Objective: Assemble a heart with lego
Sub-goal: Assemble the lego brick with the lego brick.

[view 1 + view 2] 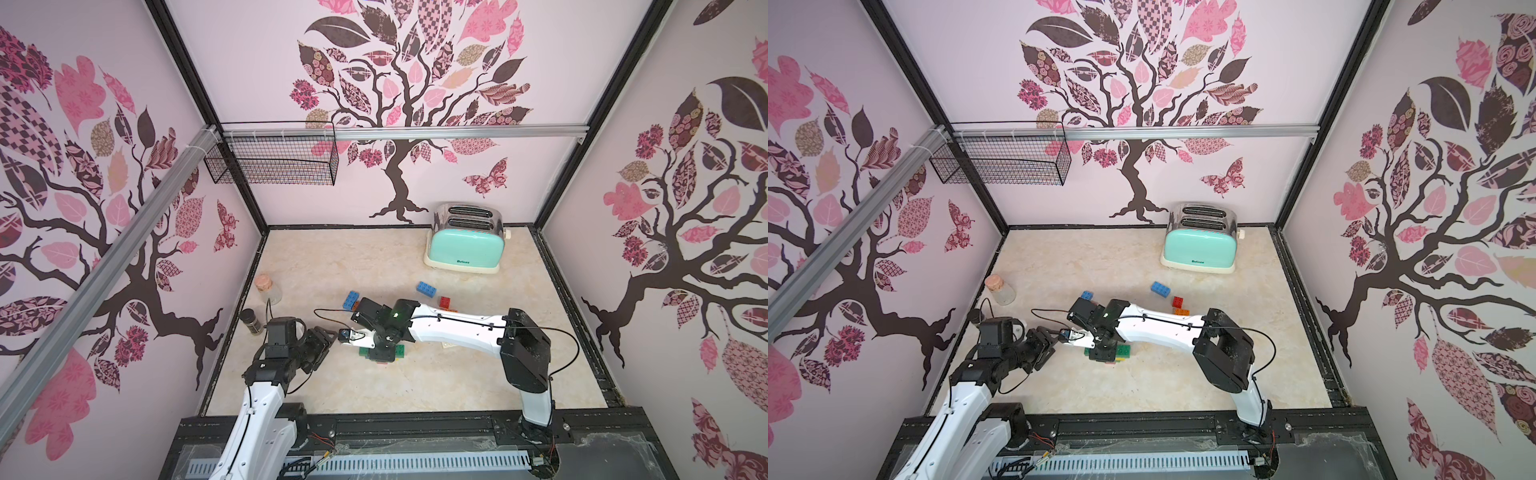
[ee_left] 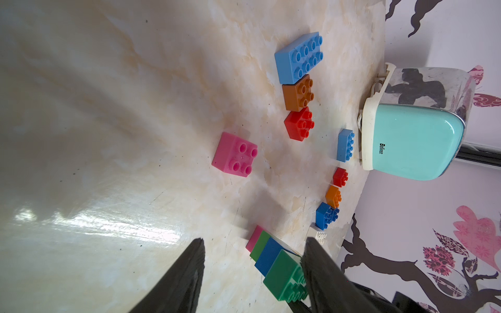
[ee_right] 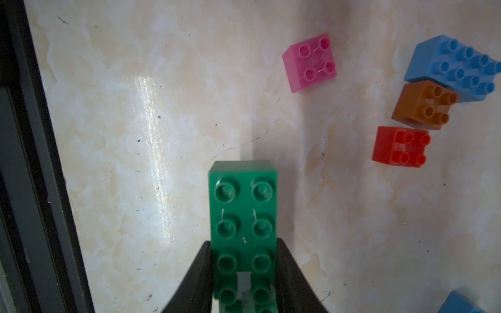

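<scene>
Heart stack (image 2: 268, 257) partly built; right gripper (image 3: 243, 244) pinching top green brick (image 3: 242, 200); left gripper (image 2: 254, 239) spread, empty; loose bricks (image 2: 299, 123) toaster-side (image 2: 412, 143) unplaced.

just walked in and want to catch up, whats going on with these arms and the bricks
The right gripper is shut on a long green brick, holding it against a small stack of coloured bricks near the middle of the table. The left gripper is open close beside that stack, holding nothing. A pink brick, a blue brick, an orange brick and a red brick lie loose nearby.
</scene>
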`<control>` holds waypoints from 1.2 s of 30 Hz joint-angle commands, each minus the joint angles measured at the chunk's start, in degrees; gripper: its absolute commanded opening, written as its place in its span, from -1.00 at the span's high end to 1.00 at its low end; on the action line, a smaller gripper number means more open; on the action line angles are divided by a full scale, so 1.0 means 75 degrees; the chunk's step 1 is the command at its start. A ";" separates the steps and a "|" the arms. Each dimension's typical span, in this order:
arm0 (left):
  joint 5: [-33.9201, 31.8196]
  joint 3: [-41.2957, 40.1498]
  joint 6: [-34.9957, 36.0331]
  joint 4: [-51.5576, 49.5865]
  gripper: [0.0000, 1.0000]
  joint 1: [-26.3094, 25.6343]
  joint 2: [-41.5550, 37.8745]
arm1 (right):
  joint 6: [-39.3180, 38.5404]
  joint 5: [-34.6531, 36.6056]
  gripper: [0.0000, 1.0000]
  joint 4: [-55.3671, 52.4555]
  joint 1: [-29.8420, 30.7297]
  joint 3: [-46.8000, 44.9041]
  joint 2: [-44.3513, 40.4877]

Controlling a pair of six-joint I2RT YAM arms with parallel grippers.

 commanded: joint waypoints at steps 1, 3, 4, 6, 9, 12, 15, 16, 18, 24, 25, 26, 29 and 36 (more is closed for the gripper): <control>-0.0074 -0.0023 0.0037 0.0033 -0.22 0.0042 -0.0063 | 0.0041 0.0052 0.47 -0.0242 0.0089 -0.0322 0.0051; -0.0091 -0.0027 0.0037 0.0016 -0.22 0.0042 -0.0081 | 0.0060 0.0117 0.47 -0.0236 0.0091 -0.0435 0.0051; -0.0099 -0.0026 0.0026 0.0014 -0.22 0.0042 -0.0093 | 0.0074 0.0121 0.47 -0.0232 0.0091 -0.0499 0.0036; -0.0104 -0.0028 0.0025 0.0020 -0.22 0.0042 -0.0109 | 0.0066 0.0064 0.47 -0.0278 0.0091 -0.0575 0.0041; -0.0103 -0.0023 0.0025 0.0016 -0.22 0.0048 -0.0105 | 0.0054 -0.0142 0.47 -0.0422 0.0068 -0.0643 0.0067; -0.0117 -0.0028 0.0025 -0.0007 -0.22 0.0042 -0.0126 | 0.0006 -0.0580 0.47 -0.0681 -0.0068 -0.0657 0.0186; -0.0138 -0.0029 0.0013 -0.0016 -0.22 0.0044 -0.0144 | -0.0116 -0.0812 0.47 -0.0939 -0.0198 -0.0680 0.0345; -0.0150 -0.0029 0.0013 -0.0021 -0.21 0.0042 -0.0138 | -0.0179 -0.0857 0.47 -0.1028 -0.0212 -0.0684 0.0431; -0.0162 -0.0040 0.0002 -0.0025 -0.22 0.0042 -0.0146 | -0.0252 -0.0899 0.47 -0.1157 -0.0237 -0.0714 0.0539; -0.0224 -0.0014 0.0002 -0.0081 -0.21 0.0042 -0.0163 | -0.0149 -0.0104 0.47 -0.0910 -0.0225 -0.0973 0.0721; -0.0224 -0.0012 0.0007 -0.0078 -0.21 0.0043 -0.0180 | -0.0147 0.0063 0.47 -0.0833 -0.0214 -0.1050 0.0693; -0.0235 -0.0017 -0.0006 -0.0074 -0.21 0.0045 -0.0180 | -0.0140 0.0190 0.47 -0.0778 -0.0208 -0.1127 0.0663; -0.0273 -0.0026 -0.0010 -0.0070 -0.21 0.0042 -0.0171 | -0.0118 0.0481 0.47 -0.0788 -0.0158 -0.1186 0.0669; -0.0327 -0.0017 -0.0034 -0.0143 -0.21 0.0043 -0.0308 | 0.0023 0.0365 0.47 -0.0971 -0.0120 -0.1048 0.0812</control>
